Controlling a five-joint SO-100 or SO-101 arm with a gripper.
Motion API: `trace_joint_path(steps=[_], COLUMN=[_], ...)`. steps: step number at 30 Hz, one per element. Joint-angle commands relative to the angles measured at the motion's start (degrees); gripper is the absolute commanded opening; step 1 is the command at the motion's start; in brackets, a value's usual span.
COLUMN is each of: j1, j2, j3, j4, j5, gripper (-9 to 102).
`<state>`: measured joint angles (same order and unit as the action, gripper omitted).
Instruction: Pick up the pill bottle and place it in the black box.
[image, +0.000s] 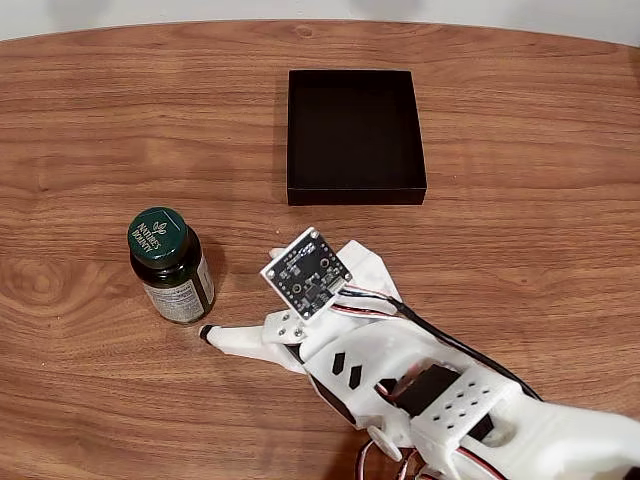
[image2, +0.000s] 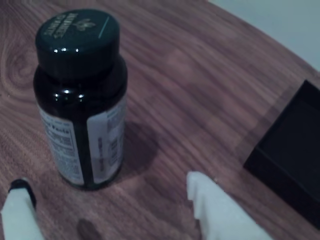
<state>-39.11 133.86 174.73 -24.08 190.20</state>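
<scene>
The white gripper (image: 240, 295) sat lowest in the fixed view, jaws spread wide and holding nothing. The bottle (image: 172, 265) stood upright on the table (image: 520, 250) just beyond its fingertips, well apart from the black box (image: 355, 135).

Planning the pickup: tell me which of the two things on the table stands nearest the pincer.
The pill bottle, upright just beyond the pincer tips; the black box lies farther off.

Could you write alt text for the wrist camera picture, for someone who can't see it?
A dark green pill bottle stands upright on a wooden table, just beyond two open white gripper fingers. A black box sits at the right edge.
</scene>
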Motion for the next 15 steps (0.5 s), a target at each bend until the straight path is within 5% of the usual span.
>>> trace_joint_path(steps=[1,15], j1=[1.2,2.7], j2=[-3.6,-22.9], j3=[-2.5,-11.9], j4=[-8.2,-21.6], j5=[1.9,-1.3], gripper=[42,44])
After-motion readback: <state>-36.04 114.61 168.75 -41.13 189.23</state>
